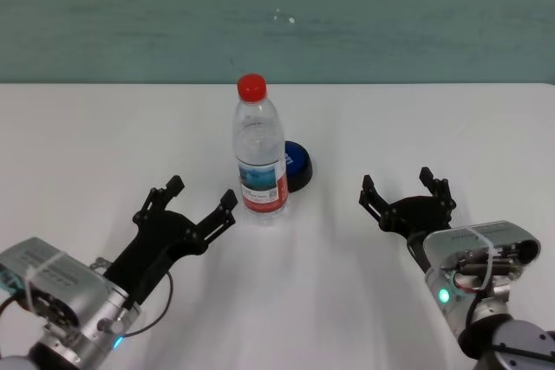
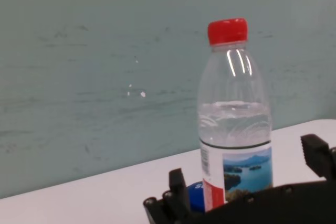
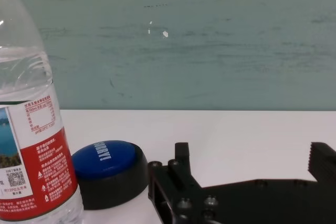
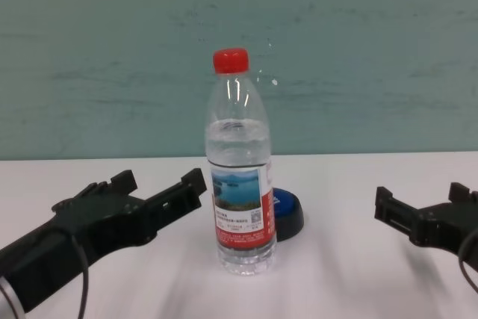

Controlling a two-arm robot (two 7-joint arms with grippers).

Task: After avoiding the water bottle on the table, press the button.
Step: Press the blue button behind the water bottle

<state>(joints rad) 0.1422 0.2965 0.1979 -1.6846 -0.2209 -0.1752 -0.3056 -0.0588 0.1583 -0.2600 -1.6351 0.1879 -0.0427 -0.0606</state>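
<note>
left gripper hovers over the table with fingers spread, one fingertip close beside the water bottle but not touching it. right gripper, also spread wide, sits well apart toward the right edge. the bottle stands upright mid-table, the blue button just behind it, partly hidden.

Button partly hidden behind water bottle in head and chest views, only a blue sliver showing in left wrist view; bottle's cap and far side cropped in right wrist view; right gripper cut by chest view's edge.
</note>
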